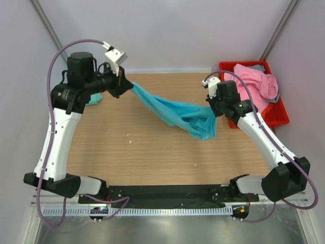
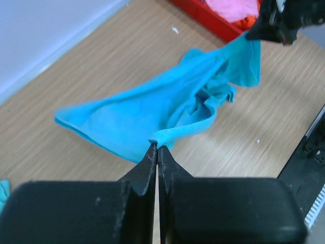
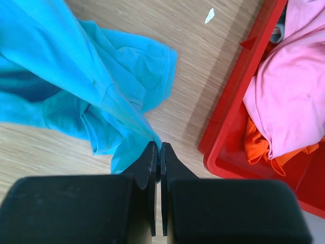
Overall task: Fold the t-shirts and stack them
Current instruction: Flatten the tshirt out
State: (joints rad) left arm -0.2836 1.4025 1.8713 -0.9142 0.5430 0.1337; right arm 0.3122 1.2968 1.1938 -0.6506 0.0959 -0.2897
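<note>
A turquoise-blue t-shirt [image 1: 172, 109] hangs stretched above the table between my two grippers. The left gripper [image 1: 127, 85] is shut on one edge of it at the back left; in the left wrist view its fingertips [image 2: 157, 146] pinch a rolled hem of the shirt [image 2: 152, 109]. On the right, the other gripper [image 1: 210, 104] is shut on the opposite end, its tips [image 3: 159, 145] closed on the cloth [image 3: 76, 76]. A pink t-shirt [image 1: 256, 84] lies heaped in the red bin [image 1: 278, 116], over a grey-blue one [image 1: 259, 67]. A mint-green t-shirt [image 1: 94, 99] peeks out behind the left arm.
The red bin [image 3: 228, 117] stands at the back right corner of the wooden table [image 1: 152, 152], right beside the right gripper. Orange cloth [image 3: 259, 147] shows under the pink shirt [image 3: 289, 96]. The shirt's loose lower end droops toward the table near its middle.
</note>
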